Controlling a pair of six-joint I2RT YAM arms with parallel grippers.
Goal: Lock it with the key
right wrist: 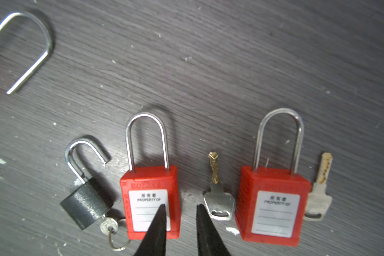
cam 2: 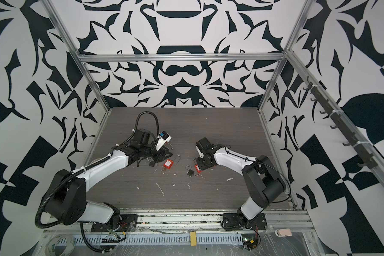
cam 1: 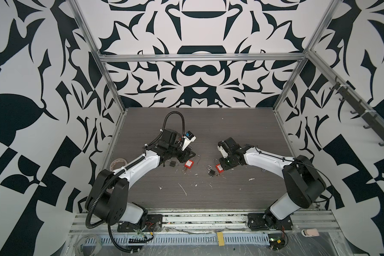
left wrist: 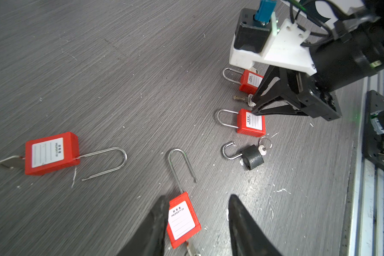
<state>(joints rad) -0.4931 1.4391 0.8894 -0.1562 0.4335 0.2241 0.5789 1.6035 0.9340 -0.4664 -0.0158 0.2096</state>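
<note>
The short red padlock and its twin look finished to me, shackles seated in their bodies, a loose key lying between them and a second key just beyond the twin; the black padlock beside them gapes open with a key at its base; the long-shackled red padlock and another long one farther off are open too, keys in, so I'd say three remain; the right gripper hangs low, fingers slightly apart and empty, one tip over the short red padlock's label, the other near the loose key; the left gripper stands partly open, the long-shackled red padlock's body lying on the table below, clear of both fingers, ungripped.
</note>
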